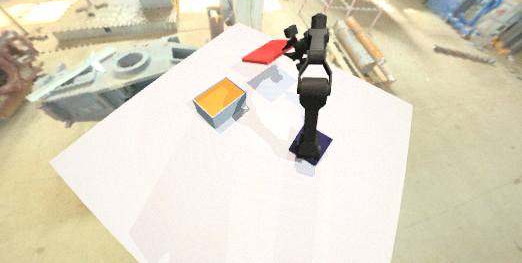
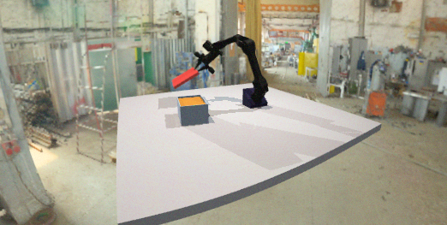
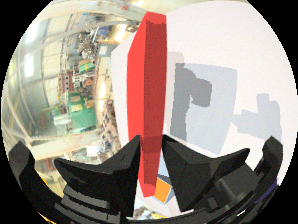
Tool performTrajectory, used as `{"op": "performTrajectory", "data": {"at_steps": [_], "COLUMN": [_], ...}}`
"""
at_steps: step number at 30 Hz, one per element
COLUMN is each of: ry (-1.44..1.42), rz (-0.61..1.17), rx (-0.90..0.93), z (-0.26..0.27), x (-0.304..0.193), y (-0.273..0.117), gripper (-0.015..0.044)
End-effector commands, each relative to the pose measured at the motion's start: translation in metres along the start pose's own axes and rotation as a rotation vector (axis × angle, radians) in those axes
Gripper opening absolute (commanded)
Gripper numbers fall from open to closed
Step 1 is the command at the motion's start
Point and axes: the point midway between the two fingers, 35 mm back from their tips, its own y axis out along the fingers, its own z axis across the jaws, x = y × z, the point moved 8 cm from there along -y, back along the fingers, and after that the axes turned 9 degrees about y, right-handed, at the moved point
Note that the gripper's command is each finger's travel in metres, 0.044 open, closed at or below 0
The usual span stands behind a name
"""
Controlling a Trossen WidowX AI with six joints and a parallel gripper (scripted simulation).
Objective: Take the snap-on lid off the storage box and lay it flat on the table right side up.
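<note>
The storage box [image 1: 207,111] [image 2: 193,115] stands upright and open on the table, grey-blue outside, with an orange inside; a corner of its orange inside [image 3: 162,191] shows low in the wrist view. My gripper [image 1: 287,49] [image 2: 198,68] [image 3: 150,139] is shut on the red lid [image 1: 265,53] [image 2: 185,78] [image 3: 145,75] by one edge. The lid hangs tilted in the air, clear of the box, its outer end lower than the held end in the exterior view. In the top view it is beyond the box, toward the table's far corner.
The white table [image 1: 200,184] [image 2: 171,162] carries the box and the arm's dark base [image 1: 325,144] [image 2: 248,98], to the right of the box in the top and exterior views. The table's far edges run behind the lid in the top view. Shadows of the lid and arm fall on the table.
</note>
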Motion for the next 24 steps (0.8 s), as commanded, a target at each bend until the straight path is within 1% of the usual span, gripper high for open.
{"op": "performTrajectory", "data": {"at_steps": [1, 24], "ry": [0.001, 0.001], "rz": [0.005, 0.006], "rx": [0.005, 0.005], "z": [-0.002, -0.016], "x": [0.0, 0.002], "y": [0.002, 0.014], "gripper": [0.0, 0.0]}}
